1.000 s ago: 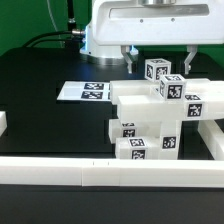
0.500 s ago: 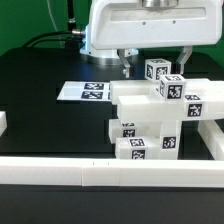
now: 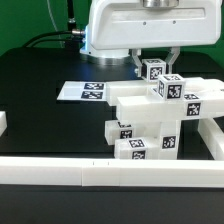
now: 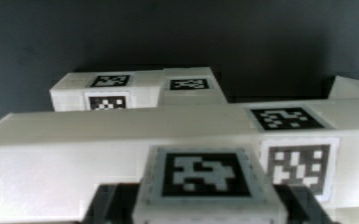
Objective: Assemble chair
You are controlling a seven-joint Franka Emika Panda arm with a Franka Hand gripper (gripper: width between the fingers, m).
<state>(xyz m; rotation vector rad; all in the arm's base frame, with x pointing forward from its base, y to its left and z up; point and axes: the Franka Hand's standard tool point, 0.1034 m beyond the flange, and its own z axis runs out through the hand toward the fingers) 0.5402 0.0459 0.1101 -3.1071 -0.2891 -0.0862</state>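
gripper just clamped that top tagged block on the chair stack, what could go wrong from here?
1. The gripper is shut on the top block, which sits high on the stacked chair parts. A sideways pull could likely tilt or drag the stack.
2. The wrist view shows the fingers holding the small block by only two sides, so it may twist in the grip.
3. The border rail lies close by, so a shifted stack could jam against it.

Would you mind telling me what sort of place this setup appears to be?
Most likely a robotics lab test bench. A black table is fenced by white border rails, a marker board lies flat on it, and the tagged white chair parts sit under the arm's tool.
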